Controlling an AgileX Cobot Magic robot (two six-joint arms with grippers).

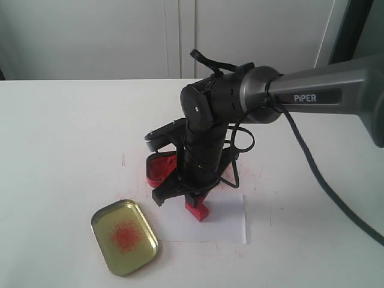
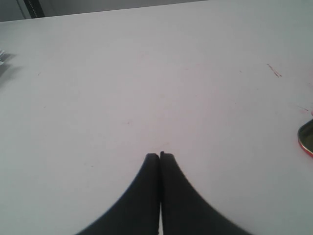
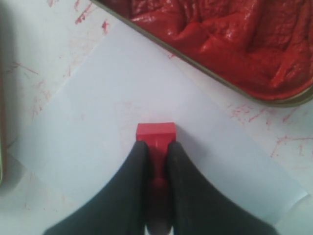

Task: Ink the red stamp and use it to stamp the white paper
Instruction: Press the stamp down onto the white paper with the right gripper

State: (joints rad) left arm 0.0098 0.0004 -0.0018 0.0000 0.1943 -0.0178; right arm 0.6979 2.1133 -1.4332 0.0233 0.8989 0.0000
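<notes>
My right gripper (image 3: 155, 147) is shut on the knob of the red stamp (image 3: 155, 131), and the stamp's square base rests on or just above the white paper (image 3: 112, 112). In the exterior view the red stamp (image 1: 197, 210) sits near the middle of the white paper (image 1: 228, 219), under the right gripper (image 1: 192, 195). The red tin of ink paste (image 3: 230, 39) lies open just beyond the paper; the arm partly hides the red tin (image 1: 159, 169). My left gripper (image 2: 160, 155) is shut on nothing above bare table and is not seen in the exterior view.
A gold lid (image 1: 124, 236) with a red smudge lies on the white table (image 1: 60, 150) left of the paper; its edge (image 2: 306, 139) shows in the left wrist view. Red ink smears mark the table around the tin. The right arm's cable (image 1: 324, 186) hangs over the table.
</notes>
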